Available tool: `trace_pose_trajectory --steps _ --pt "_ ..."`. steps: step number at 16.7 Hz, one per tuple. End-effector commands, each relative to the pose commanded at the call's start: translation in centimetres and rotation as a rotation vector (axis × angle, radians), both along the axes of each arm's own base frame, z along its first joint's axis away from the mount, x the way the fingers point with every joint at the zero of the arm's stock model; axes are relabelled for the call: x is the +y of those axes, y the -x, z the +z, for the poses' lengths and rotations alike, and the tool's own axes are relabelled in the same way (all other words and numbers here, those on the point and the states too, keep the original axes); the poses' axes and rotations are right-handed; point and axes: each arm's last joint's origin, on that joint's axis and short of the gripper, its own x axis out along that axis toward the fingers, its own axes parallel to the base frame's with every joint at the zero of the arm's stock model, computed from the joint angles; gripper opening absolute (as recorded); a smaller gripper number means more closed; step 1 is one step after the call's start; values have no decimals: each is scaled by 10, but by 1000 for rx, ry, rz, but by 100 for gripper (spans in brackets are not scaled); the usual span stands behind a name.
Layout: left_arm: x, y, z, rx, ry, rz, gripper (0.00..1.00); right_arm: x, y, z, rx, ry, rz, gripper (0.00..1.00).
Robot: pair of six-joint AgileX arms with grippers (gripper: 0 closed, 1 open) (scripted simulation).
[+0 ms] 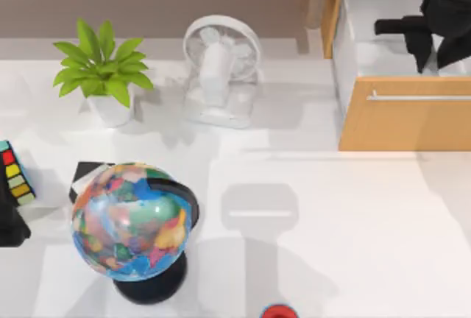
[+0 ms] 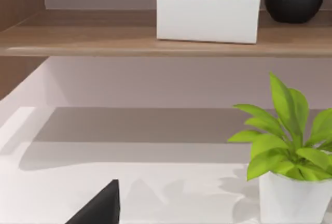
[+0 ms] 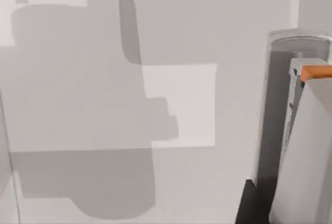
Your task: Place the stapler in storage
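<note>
Reaching over the open storage [image 1: 401,115] at the table's back right, my right gripper [image 1: 430,27] hangs above its white interior; the stapler [image 3: 303,146] is held in my grip. My left arm [image 1: 11,222] rests parked at left.

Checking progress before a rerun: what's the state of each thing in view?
storage: pulled open, white inside exposed.
stapler: held in the right gripper, above the storage.
right gripper: over the open storage.
left gripper: parked at the table's left edge.
globe: upright on its stand.
fan: standing upright.
</note>
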Motion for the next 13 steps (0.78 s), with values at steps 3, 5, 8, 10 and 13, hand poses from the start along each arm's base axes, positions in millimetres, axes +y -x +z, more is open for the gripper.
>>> trace_pose_trajectory --steps 3,5,8,10,13 --pt "0 0 0 0 0 0 100 -2 -3 -25 88 -24 20 0" --pt "0 0 0 0 0 0 100 -2 -2 -28 107 -30 21 0" --pt "0 0 0 0 0 0 100 -2 -2 -28 107 -30 21 0" --pt "0 0 0 0 0 0 100 0 -2 -29 104 -29 25 0" --pt "0 0 0 0 0 0 100 -1 -3 -34 101 -29 23 0"
